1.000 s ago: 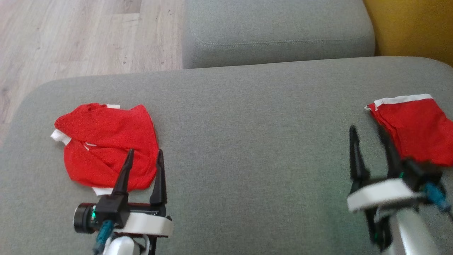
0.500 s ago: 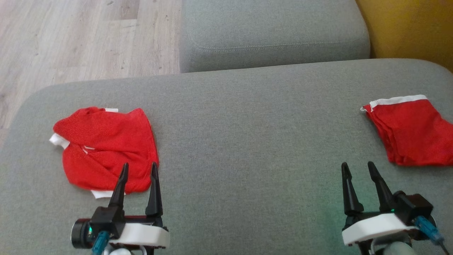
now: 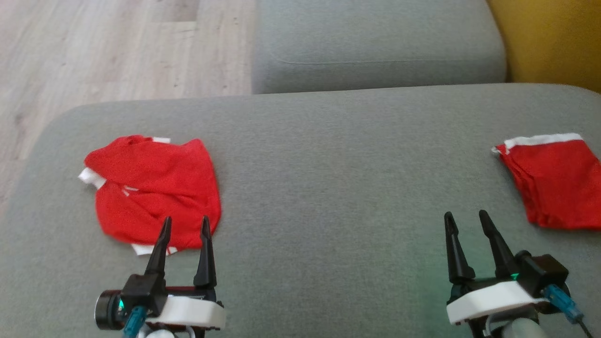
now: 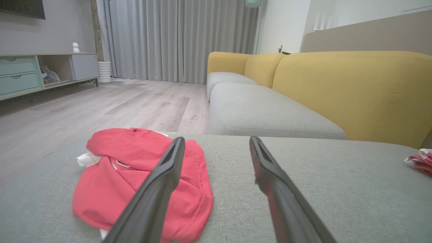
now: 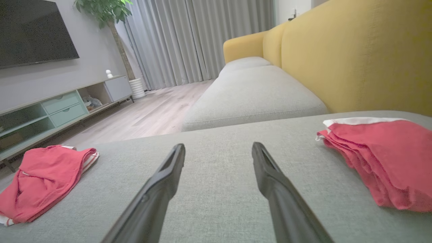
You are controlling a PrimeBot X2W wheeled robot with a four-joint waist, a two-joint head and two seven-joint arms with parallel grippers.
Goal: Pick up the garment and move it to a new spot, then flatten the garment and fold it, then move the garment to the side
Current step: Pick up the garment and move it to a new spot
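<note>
While both arms hover low over the grey cushion (image 3: 338, 155), we see the crumpled red garment (image 3: 155, 192) lying on its left part, just ahead of our left gripper (image 3: 186, 218). That gripper's two dark fingers stand spread and empty, their tips overlapping the cloth's near edge in the head view; whether they touch it we cannot tell. Our right gripper (image 3: 466, 213) is likewise spread wide with nothing between its fingers, over bare cushion, near a folded red garment (image 3: 558, 183) with a white band along its far edge. We judge the crumpled one to be the piece to work on, since it is not yet flattened. It looks thin and light: soft, limp, likely to sag and bunch when lifted, and not fragile. A pinch on one layer may drag the rest across the cushion. We would therefore take it at a raised fold or at the white-trimmed edge on its left, pressing the fingers into the soft cushion to gather enough cloth.
</note>
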